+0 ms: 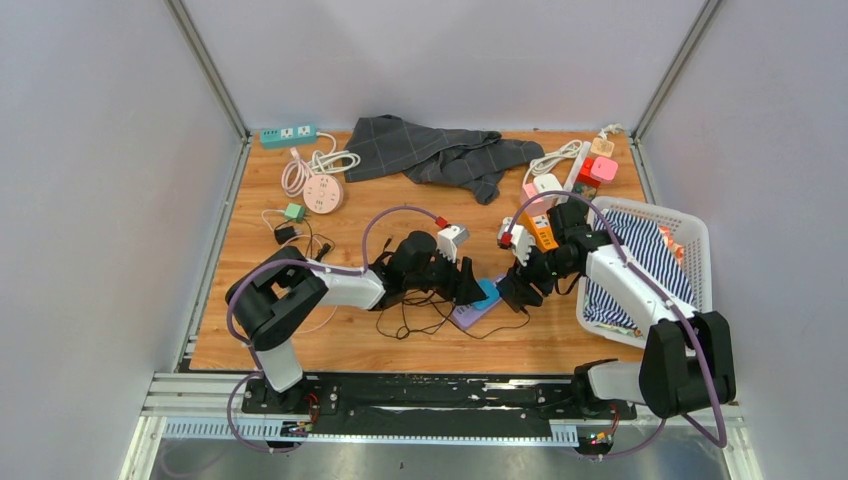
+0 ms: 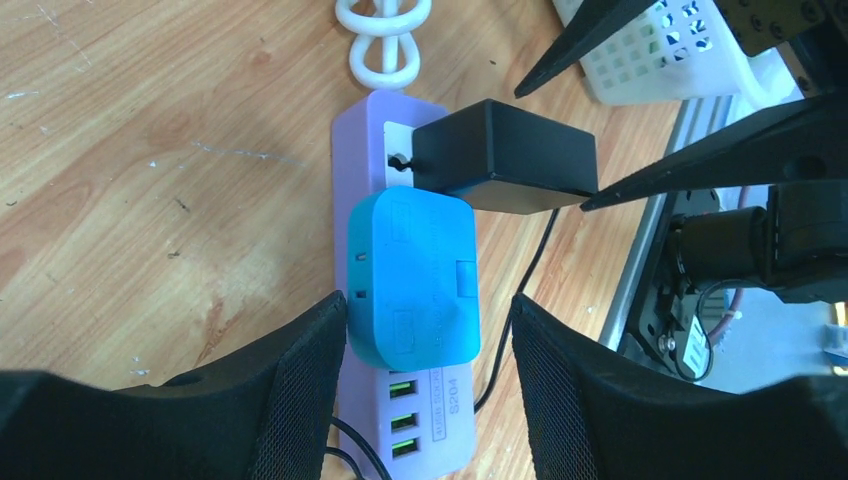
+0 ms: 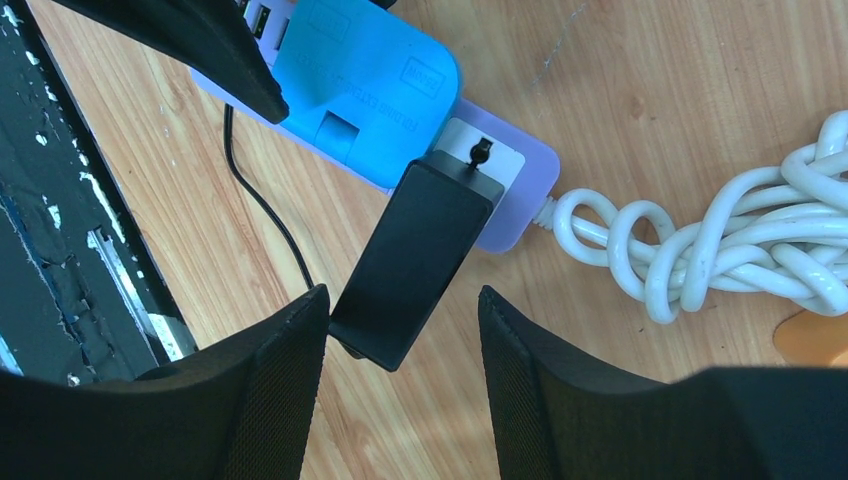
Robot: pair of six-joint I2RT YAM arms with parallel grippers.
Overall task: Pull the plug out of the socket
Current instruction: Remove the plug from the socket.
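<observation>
- Jaws of the right gripper stand apart astride the free end of the black plug. One pad sits at its edge and a gap shows on the other side, so nothing is clamped.
- The left gripper is likewise parted, flanking the blue adapter. One finger is at the adapter's corner and the other is just clear of it.
- The black plug is seated in the end outlet of the lilac power strip, touching or just beside the blue adapter in the next outlet.
- The strip lies flat on the wooden table, with its white cord coiled beyond the plug's end.
- A thin black cable runs along the table beside the strip.
- The step in hand looks like closing on the plug. The black plug seems the one to pull, with the left arm steadying the strip, though the pictures do not settle which plug is meant.
- To do it well:
  - Bring the right fingers further down the plug's sides before closing.
  - Centre the plug between the pads.
  - Draw straight away from the strip's face, without twisting.
- The left grip should hold the strip down. Lifting by the blue adapter could loosen that one instead.
- The two sets of fingertips are near each other, so keep them from colliding.
</observation>
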